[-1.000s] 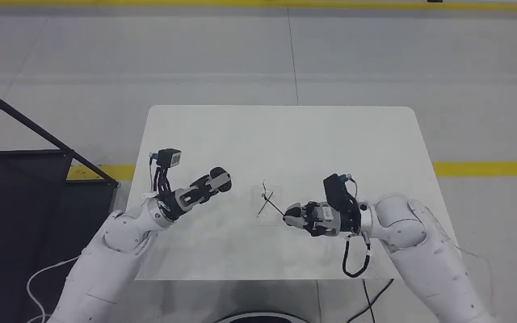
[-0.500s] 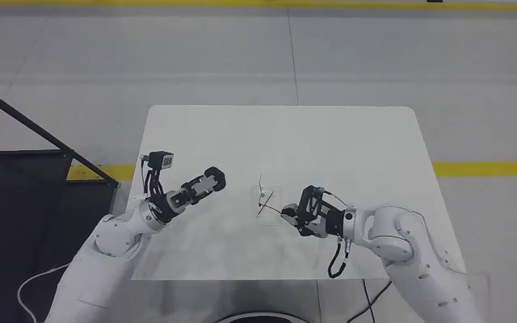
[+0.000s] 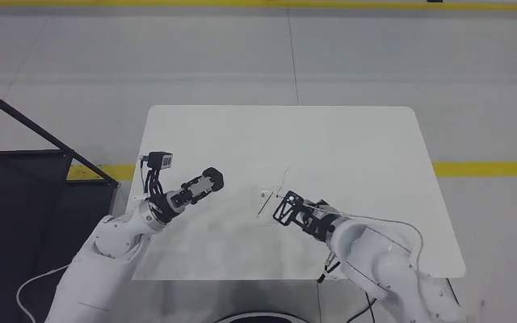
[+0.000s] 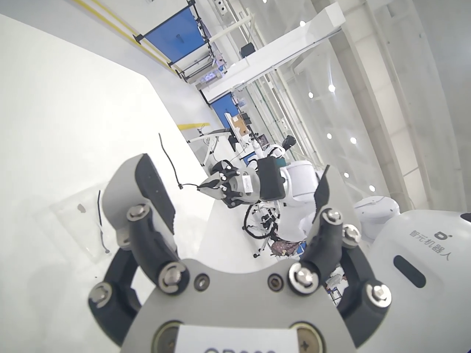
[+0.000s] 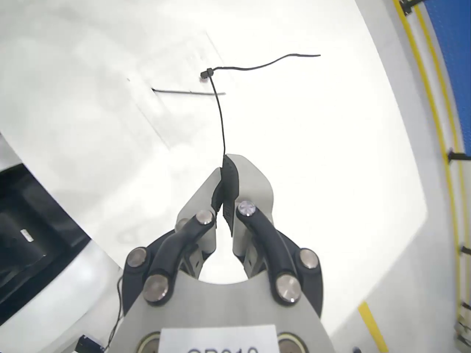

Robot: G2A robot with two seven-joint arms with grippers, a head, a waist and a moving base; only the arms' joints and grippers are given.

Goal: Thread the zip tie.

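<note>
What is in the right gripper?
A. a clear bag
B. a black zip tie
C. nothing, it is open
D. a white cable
B: the right gripper is shut on one end of the zip tie, whose strap sticks out from between its tips.

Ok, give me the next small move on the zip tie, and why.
Probably bring the right pincer over the clear square and let the zip tie go there. The left pincer is open and holding nothing, while the right pincer is shut on one end, so the free end hangs loose.
</note>
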